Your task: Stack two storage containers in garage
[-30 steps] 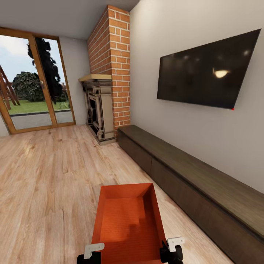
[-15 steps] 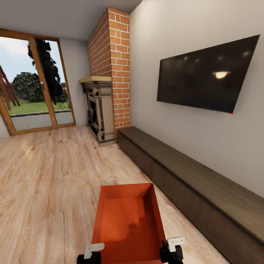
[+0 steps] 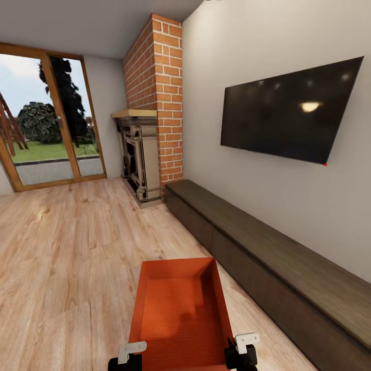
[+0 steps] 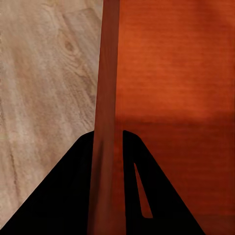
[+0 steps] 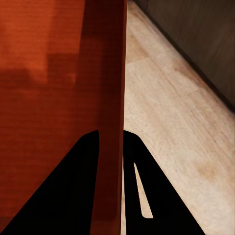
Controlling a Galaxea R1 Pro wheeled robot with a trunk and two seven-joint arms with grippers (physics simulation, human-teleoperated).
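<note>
Carrying orange box (image 3: pixel 178 314): left gripper (image 4: pixel 108 147) & right gripper (image 5: pixel 110 147) each pinch a side wall. Risk: thin walls slip; cabinet (image 3: pixel 268 257) at 2 o'clock could snag it.

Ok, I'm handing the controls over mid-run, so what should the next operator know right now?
Left gripper: shut on the left wall of the storage container.
Right gripper: shut on its right wall.
The container is carried in front of the trunk, open top up, nothing seen inside.
Location: living room, wood plank floor, TV and low cabinet at right.
Done: one container picked up.
Left: reach the garage, set it down, fetch and stack the second.
</note>
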